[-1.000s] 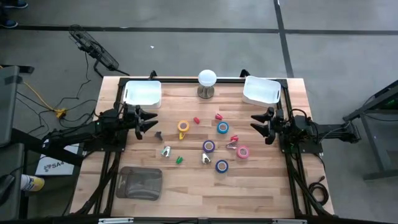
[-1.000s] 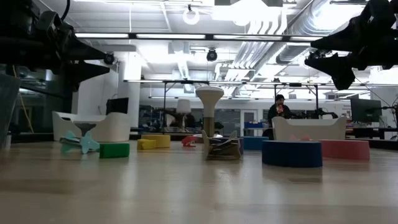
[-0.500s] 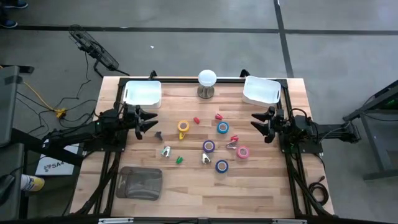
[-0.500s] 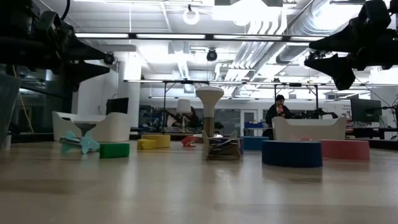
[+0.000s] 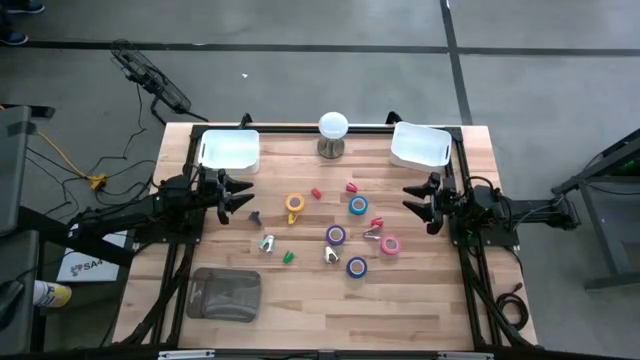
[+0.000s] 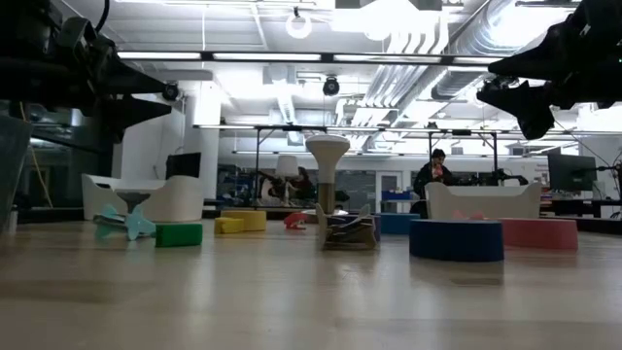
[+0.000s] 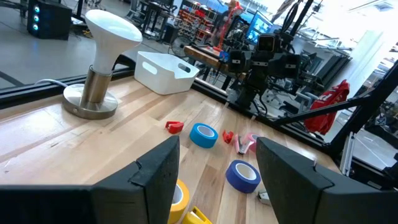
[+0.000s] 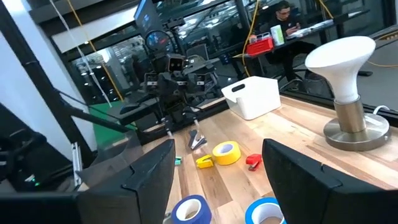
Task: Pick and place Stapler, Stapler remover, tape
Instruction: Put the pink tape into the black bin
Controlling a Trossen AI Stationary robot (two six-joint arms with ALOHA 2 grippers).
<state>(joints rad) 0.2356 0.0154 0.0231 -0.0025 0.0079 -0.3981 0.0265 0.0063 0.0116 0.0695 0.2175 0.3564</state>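
Observation:
Rolls of tape lie flat on the wooden table: yellow [image 5: 294, 203], blue [image 5: 358, 206], purple [image 5: 336, 235], pink [image 5: 390, 244] and a second blue [image 5: 356, 267]. Small staplers lie among them, red [image 5: 316, 193], green [image 5: 288, 257] and yellow [image 5: 293, 217]. Claw-shaped stapler removers [image 5: 267, 242] [image 5: 331, 255] rest between the rolls. My left gripper [image 5: 243, 194] hovers open at the table's left side, above the wood. My right gripper [image 5: 413, 196] hovers open at the right side. Both point level toward the middle with nothing between the fingers.
Two white bins [image 5: 230, 149] [image 5: 419, 144] stand at the far corners, with a white lamp [image 5: 333, 133] between them. A clear plastic container [image 5: 225, 293] lies near the front left. A person sits at a desk in the room beyond [image 6: 434, 170].

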